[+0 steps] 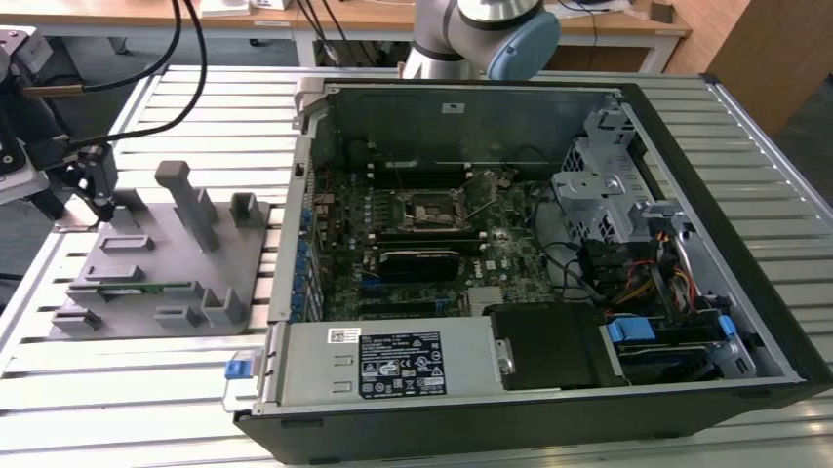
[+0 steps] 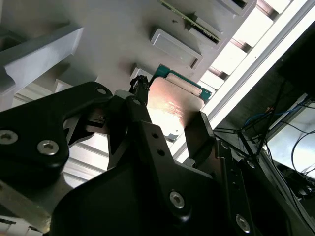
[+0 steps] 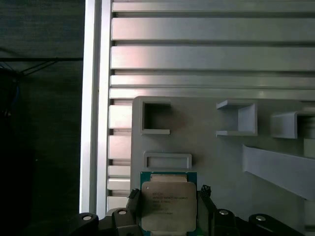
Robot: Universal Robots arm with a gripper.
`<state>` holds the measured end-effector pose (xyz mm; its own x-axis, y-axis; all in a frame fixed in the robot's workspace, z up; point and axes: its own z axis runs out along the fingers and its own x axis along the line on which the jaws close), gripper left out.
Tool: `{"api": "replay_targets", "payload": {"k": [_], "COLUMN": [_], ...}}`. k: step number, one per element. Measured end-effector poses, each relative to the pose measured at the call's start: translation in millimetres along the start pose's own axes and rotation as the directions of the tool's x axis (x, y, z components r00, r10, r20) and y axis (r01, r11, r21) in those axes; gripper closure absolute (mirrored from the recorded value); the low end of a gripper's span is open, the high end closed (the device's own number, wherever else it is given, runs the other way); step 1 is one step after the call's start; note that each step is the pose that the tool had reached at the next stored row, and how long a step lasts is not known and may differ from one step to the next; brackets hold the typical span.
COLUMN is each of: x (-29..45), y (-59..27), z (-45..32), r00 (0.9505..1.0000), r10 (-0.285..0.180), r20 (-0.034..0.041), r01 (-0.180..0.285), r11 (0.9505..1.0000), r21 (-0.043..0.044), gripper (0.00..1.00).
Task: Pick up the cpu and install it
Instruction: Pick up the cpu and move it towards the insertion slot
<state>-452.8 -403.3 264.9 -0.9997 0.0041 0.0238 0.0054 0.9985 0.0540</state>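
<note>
The cpu [image 3: 167, 209], a small square chip with a pale metal top on a green board, sits between my gripper's two black fingers over the grey holder plate [image 3: 221, 162]. In the second wrist view the cpu [image 2: 173, 98] shows a finger against each of two opposite edges. My gripper [image 3: 167, 196] [image 2: 170, 107] is shut on it. In the exterior view my gripper [image 1: 101, 207] hangs over the far corner of the grey holder plate [image 1: 143, 283] at the exterior view's left. The open processor socket [image 1: 430, 210] lies on the motherboard inside the computer case [image 1: 729, 195].
The holder plate carries upright grey posts [image 1: 189, 200] and a green memory stick [image 1: 137, 288]. It lies on a slatted aluminium table [image 1: 156, 390]. The open case has tall walls, a drive cage [image 1: 606, 185], cables and a power supply [image 1: 390, 356]. The table's edge rail [image 3: 96, 98] runs close by.
</note>
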Motion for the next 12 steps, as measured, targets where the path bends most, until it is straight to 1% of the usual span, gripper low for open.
{"api": "replay_targets", "payload": {"k": [3, 4, 12], "x": [0.1, 0.3, 0.6], "y": [0.2, 0.5, 1.0], "z": [-3.5, -9.9, -18.0], "r00": [1.0, 1.0, 1.0], "r10": [0.0, 0.0, 0.0], "r20": [0.0, 0.0001, 0.0002], "r01": [0.0, 0.0, 0.0], "r11": [1.0, 1.0, 1.0], "r21": [0.0, 0.0, 0.0], "gripper": [0.46, 0.46, 0.46]}}
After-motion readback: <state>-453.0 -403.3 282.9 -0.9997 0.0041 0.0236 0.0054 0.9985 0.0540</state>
